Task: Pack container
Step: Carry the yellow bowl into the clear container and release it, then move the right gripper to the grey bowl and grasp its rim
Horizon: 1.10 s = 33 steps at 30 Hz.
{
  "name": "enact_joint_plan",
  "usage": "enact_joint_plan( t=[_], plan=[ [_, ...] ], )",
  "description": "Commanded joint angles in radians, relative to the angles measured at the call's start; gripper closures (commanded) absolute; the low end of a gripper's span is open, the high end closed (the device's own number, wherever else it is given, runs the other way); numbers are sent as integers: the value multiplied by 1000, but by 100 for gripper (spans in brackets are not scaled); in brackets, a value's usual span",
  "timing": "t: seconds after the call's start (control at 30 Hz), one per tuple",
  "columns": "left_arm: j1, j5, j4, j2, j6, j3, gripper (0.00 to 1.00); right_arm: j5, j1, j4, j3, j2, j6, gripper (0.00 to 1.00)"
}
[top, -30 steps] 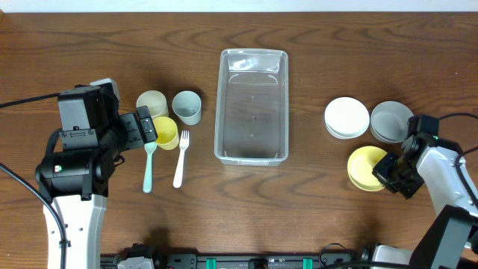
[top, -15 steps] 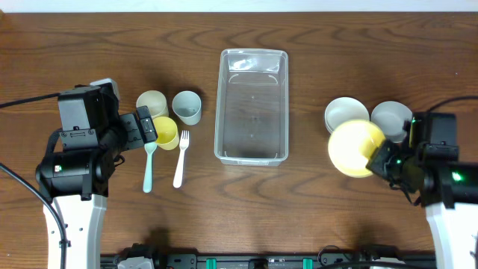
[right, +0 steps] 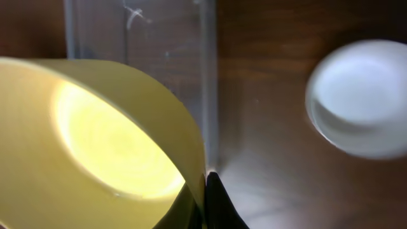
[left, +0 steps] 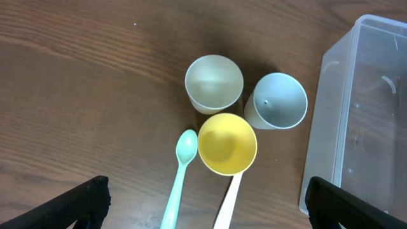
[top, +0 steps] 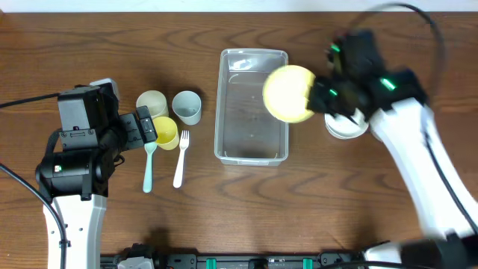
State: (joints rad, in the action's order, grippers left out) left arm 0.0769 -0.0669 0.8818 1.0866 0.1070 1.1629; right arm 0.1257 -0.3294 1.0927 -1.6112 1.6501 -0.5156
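The clear plastic container (top: 252, 104) stands at the table's middle and holds nothing; it also shows in the left wrist view (left: 356, 114) and the right wrist view (right: 140, 32). My right gripper (top: 320, 96) is shut on the rim of a yellow bowl (top: 290, 93) and holds it above the container's right edge; in the right wrist view the bowl (right: 102, 140) fills the left side, pinched at the fingertips (right: 206, 191). My left gripper (left: 203, 207) is open and empty above a yellow cup (left: 227, 144).
A cream cup (top: 151, 103), a pale blue cup (top: 187, 106), a mint spoon (top: 149, 166) and a white fork (top: 181, 157) lie left of the container. A white bowl (top: 345, 125) sits right of it, partly under my right arm.
My right gripper lifted the yellow bowl from the table's right side and carried it left and back to above the container's right edge. The left arm has not moved.
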Motion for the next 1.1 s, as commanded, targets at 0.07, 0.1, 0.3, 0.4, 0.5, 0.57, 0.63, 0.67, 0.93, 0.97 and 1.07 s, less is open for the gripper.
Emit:
enact_joint_plan(
  t=[0.07,0.1,0.3,0.4,0.5,0.57,0.63,0.67,0.93,0.97,1.07],
  plan=[
    [3,16,0,-2,-9,21,2,44,-37,-44,-200,276,0,99],
    [3,16,0,-2,-9,21,2,48,-40,-55,-231,320,0,99],
    [3,16,0,-2,-9,21,2,92,-45,-124,-371,516,-15,99],
    [3,16,0,-2,-9,21,2,84,-45,-165,-378,556,-40,97],
    [3,16,0,-2,-9,21,2,60,-43,-208,-378,573,-49,90],
    [3,16,0,-2,-9,21,2,29,-44,-235,-378,573,-48,81],
    [3,16,0,-2,-9,21,2,25,-44,-259,-379,573,-42,69],
    [3,16,0,-2,-9,21,2,42,-44,-268,-383,573,-29,65],
    [3,16,0,-2,-9,21,2,101,-7,-82,-512,492,-1,54],
    [3,16,0,-2,-9,21,2,95,7,-35,-525,468,8,53],
    [3,16,0,-2,-9,21,2,26,70,126,-535,385,8,51]
  ],
)
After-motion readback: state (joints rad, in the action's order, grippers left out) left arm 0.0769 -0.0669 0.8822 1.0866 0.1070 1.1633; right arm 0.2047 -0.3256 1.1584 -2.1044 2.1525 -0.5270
